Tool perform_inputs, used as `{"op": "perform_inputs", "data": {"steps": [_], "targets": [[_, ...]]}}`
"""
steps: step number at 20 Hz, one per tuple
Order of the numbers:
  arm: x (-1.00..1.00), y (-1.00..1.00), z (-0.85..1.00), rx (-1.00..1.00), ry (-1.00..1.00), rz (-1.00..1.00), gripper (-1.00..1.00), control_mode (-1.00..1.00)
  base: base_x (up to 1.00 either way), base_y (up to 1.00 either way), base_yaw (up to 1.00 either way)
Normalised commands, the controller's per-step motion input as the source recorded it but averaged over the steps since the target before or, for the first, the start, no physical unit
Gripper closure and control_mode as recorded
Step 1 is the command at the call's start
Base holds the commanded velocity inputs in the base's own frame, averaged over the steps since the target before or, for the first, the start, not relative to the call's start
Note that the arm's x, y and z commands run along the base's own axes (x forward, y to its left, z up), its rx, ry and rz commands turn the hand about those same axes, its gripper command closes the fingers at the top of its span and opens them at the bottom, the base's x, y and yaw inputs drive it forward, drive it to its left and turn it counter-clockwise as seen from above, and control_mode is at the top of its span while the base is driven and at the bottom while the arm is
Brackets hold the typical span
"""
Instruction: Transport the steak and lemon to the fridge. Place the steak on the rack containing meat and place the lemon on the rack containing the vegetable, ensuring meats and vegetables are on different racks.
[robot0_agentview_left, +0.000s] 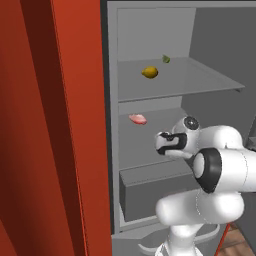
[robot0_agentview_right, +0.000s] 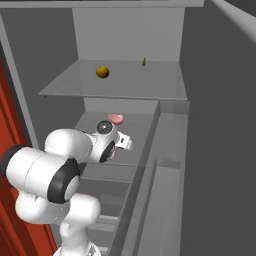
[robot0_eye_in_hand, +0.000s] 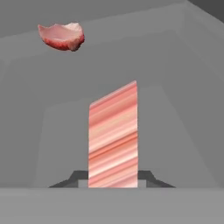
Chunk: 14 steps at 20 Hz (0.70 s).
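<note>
I have the tool (robot0_eye_in_hand: 113, 177) clamped on the steak (robot0_eye_in_hand: 113, 135), which stands edge-up between the two tips as a flat, striped pink slab in the hand view. From the base cameras the hand sits inside the open fridge (robot0_agentview_left: 215, 45), level with the rack containing meat (robot0_agentview_left: 160, 120), where a pale pink piece of meat (robot0_agentview_left: 138, 118) already lies toward the back left. Above it, the lemon (robot0_agentview_left: 150, 72) rests on the rack containing the vegetable (robot0_agentview_left: 200, 80), near the vegetable (robot0_agentview_left: 166, 59), a small green lump further back.

My read on handling: the steak looks thin and light, probably soft and a little slick, so a pinch across its flat faces near one end, as I have it now, seems right. Held that way it may sag or swivel if I swing fast. I judge the safest release is low over the middle shelf, beside the other meat, so it falls flat rather than tipping off the front edge. I cannot tell how close the slab's far end is to the shelf.
</note>
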Motion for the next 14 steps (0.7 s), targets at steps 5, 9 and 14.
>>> {"op": "perform_inputs", "data": {"steps": [5,9,14], "targets": [[0.27,-0.02,-0.51,0.01,0.02,0.0,1.0,-1.0,0.0,0.0,0.0],[0.4,0.0,-0.45,0.0,0.0,0.0,1.0,-1.0,0.0,0.0,0.0],[0.52,0.0,-0.44,0.02,0.0,0.0,1.0,-1.0,0.0,0.0,0.0]]}}
